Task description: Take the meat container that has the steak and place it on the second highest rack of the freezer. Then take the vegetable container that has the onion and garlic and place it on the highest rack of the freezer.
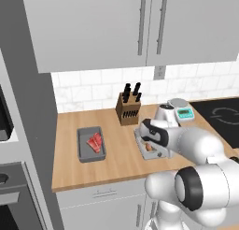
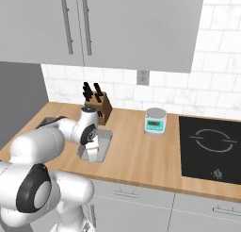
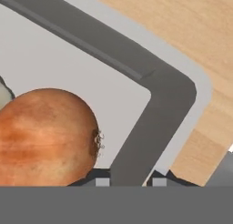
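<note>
The pale grey vegetable container [image 1: 141,148] [image 2: 105,140] lies on the wooden counter under my hand. Its onion [image 3: 45,136] [image 1: 149,147] sits near the tray's corner, and the garlic [image 3: 2,94] peeks in at the left edge. My gripper [image 3: 130,180] points down at the tray, one fingertip on each side of its raised dark rim [image 3: 136,141], closed against it. The darker meat container [image 1: 83,152] with the red steak [image 1: 95,142] rests to the left, apart from the arm. The freezer is out of view.
A knife block [image 1: 128,107] [image 2: 100,103] stands at the back by the tiled wall. A small kitchen scale [image 1: 183,111] [image 2: 155,121] and a black cooktop [image 2: 212,146] lie to the right. An oven [image 1: 3,124] is at the far left, with wall cabinets overhead.
</note>
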